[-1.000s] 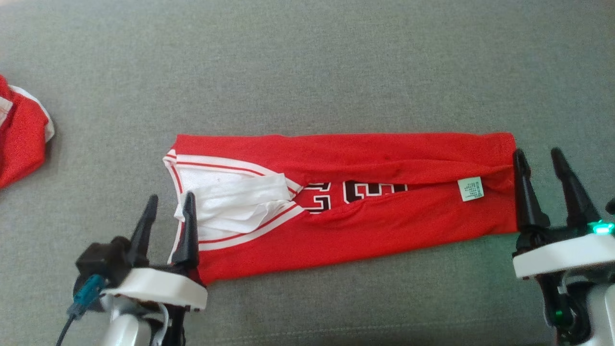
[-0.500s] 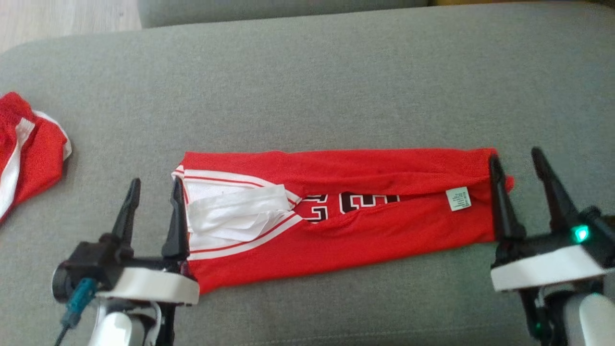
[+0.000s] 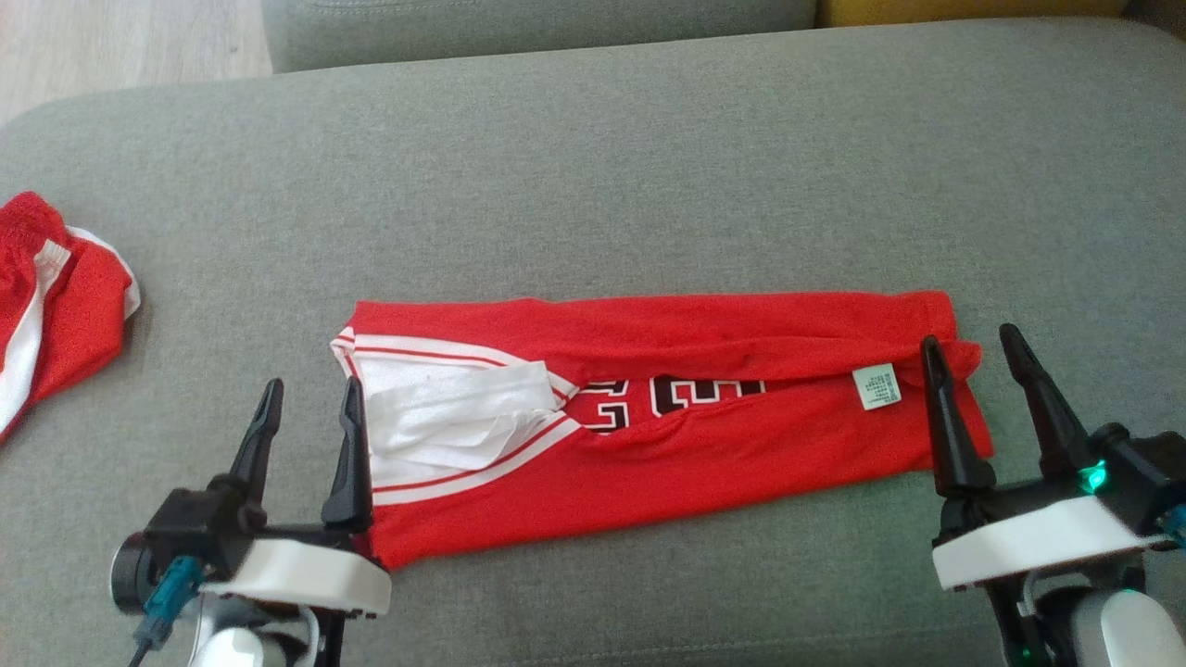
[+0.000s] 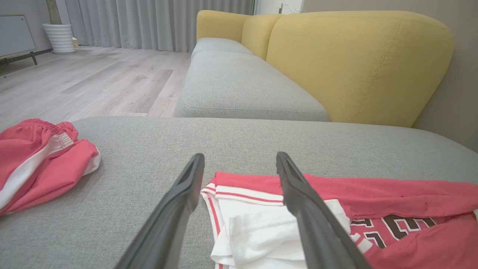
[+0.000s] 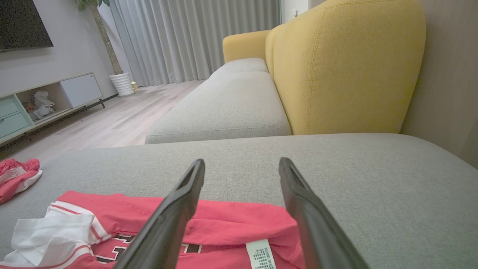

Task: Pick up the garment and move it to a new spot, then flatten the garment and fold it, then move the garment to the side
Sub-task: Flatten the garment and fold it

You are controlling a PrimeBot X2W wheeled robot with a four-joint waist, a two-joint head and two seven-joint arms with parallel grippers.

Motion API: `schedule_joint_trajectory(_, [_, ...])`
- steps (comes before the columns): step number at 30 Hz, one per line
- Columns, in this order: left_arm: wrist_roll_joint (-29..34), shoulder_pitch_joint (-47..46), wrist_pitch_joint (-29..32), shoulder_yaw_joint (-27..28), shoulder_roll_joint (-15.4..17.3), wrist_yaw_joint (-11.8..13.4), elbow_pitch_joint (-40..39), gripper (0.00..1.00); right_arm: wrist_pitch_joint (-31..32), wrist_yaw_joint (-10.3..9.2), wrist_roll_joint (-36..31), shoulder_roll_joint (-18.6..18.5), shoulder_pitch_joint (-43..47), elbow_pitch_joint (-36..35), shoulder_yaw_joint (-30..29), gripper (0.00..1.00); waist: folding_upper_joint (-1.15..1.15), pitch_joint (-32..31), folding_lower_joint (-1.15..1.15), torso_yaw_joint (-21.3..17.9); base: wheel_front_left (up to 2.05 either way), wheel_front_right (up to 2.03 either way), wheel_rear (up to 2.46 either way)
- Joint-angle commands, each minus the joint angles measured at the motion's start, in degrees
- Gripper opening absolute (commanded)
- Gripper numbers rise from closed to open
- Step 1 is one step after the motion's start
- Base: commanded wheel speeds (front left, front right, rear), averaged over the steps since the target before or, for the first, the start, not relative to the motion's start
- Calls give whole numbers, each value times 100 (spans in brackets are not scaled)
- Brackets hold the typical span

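Lying as a long narrow strip across the middle of the grey seat (image 3: 593, 167), the jersey (image 3: 741, 445) has both long sides turned in to meet along its midline, so only a slice of the black numbers (image 3: 676, 394) shows through the seam. That looks like the lengthwise fold done and the crosswise fold not yet made. The white neck panel (image 3: 445, 417) marks its left end, and a small label (image 3: 876, 385) sits near the hem at the right end. The left claw (image 3: 312, 383) stands spread wide and empty at the neck end, one finger over the white edge and the other over bare seat. The right claw (image 3: 969, 336) stands just as wide and empty, straddling the hem corner. Placed so, one at each short end, they seem set to pinch the ends and bring one over the other. Whether any fingertip touches cloth, I cannot tell. A second red garment (image 3: 56, 296) lies well apart at the seat's left edge.
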Motion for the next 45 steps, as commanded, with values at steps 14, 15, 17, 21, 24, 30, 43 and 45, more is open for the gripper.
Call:
schedule_joint_trajectory(14, [-14,-361,12,80,79,36,-276,100,-21,39,287,-45,-650,606,-329,100,0,343,0,39,0,0,0])
schedule_joint_trajectory(15, [-16,-404,8,64,76,21,-269,100,-23,39,293,-93,-769,798,-375,100,0,399,0,48,0,0,0])
schedule_joint_trajectory(17, [-10,-499,-4,25,66,-10,-252,100,-51,39,326,-173,-1000,1181,-434,100,0,510,0,85,0,0,0])
schedule_joint_trajectory(21, [-35,-661,-42,-22,32,-71,-189,100,-15,39,348,-249,-1345,1952,-500,100,0,699,0,138,0,0,0])
schedule_joint_trajectory(24, [-37,-742,-74,-34,12,-85,-141,100,173,39,341,-220,-1443,2427,-565,100,0,797,0,167,0,0,0])
schedule_joint_trajectory(30, [-39,-838,-126,-23,1,-102,-80,100,685,39,450,-14,-1364,2801,-698,100,0,911,0,155,0,0,0])
schedule_joint_trajectory(43, [-35,-916,-171,-1,20,-107,-10,100,1234,39,858,81,-1256,2612,-388,0,0,893,0,47,0,0,0])
schedule_joint_trajectory(45, [-41,-914,-174,-2,18,-107,-8,100,1253,39,877,48,-1284,2556,-454,0,0,879,0,37,0,0,0])
